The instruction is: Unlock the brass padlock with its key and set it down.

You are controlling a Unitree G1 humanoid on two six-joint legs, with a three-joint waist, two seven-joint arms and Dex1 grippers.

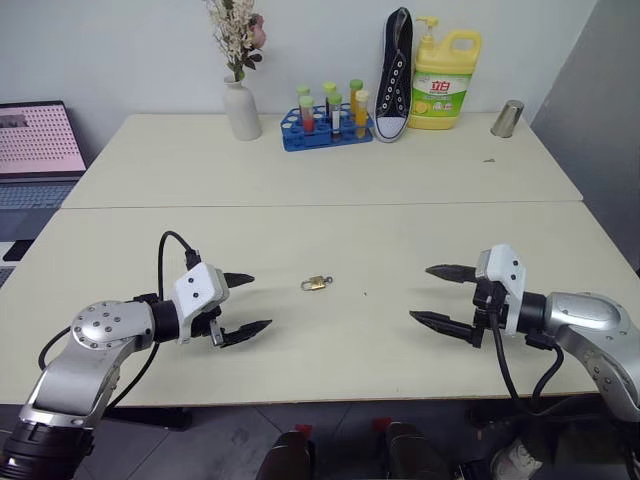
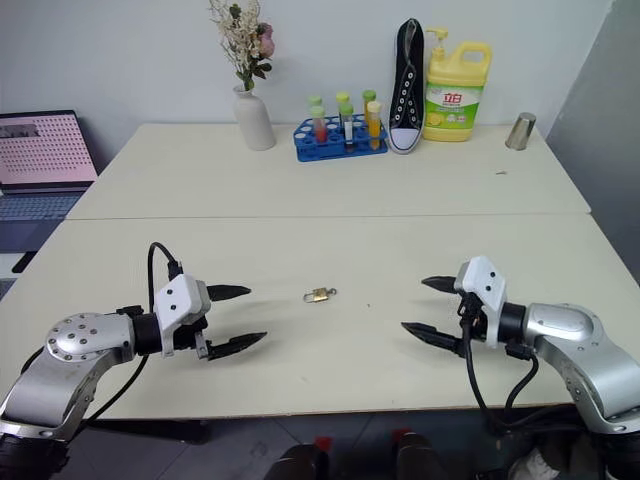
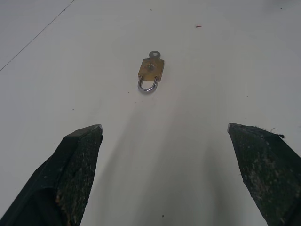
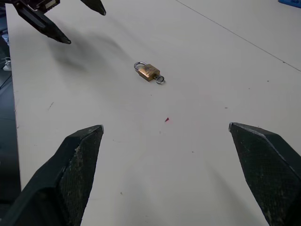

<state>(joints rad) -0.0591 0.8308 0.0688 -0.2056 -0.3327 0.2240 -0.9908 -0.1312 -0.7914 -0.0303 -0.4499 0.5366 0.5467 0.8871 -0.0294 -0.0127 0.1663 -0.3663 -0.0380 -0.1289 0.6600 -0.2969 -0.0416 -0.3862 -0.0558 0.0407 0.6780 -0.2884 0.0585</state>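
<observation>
Item one, the brass padlock [image 1: 316, 284]: you find it lying flat on the pale table [image 1: 330, 180], its key [image 3: 154, 55] seated in the body's end opposite the shackle. Items two and three: your left gripper [image 1: 245, 304] and right gripper [image 1: 435, 295] hover on either side of it, well apart, fingers spread wide, grasping nothing.

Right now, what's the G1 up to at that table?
Nothing is held. The brass padlock lies flat on the near table, between the two arms, with its key sticking out of the end opposite the shackle. The left gripper and right gripper both hover open on either side, pointed inward at the lock and clear of it. Unlocking looks not yet begun.
</observation>
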